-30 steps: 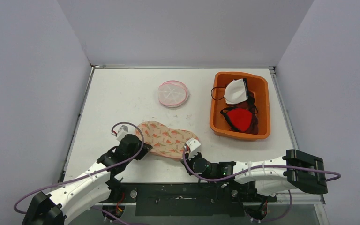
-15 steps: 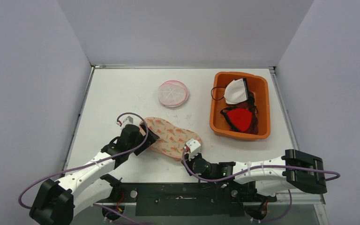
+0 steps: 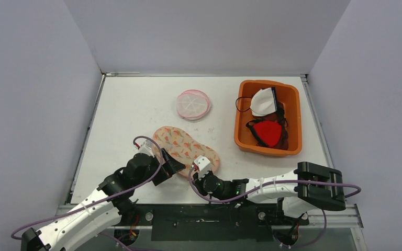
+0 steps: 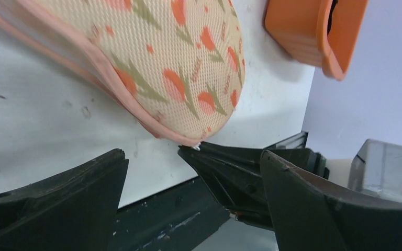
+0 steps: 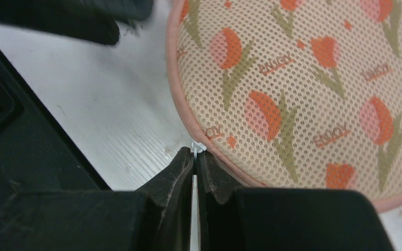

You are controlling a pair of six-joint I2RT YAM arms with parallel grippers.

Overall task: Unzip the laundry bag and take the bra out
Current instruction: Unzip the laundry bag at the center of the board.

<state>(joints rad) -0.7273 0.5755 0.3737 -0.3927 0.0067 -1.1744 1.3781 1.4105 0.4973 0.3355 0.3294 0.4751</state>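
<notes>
Laundry bag (image 3: 186,150), tulip-print mesh, lay flat at near centre. Right gripper (image 5: 195,157) was pinched on its white zipper pull (image 5: 197,147) at the near edge; left gripper (image 3: 169,166) stood spread wide just left of it

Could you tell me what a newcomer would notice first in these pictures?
The tulip-printed mesh laundry bag lies near the front middle of the table. The right end effector is shut on its small white zipper pull at the bag's near edge, while the left end effector stands open just to its left. An orange bin of garments sits at the far right.
</notes>
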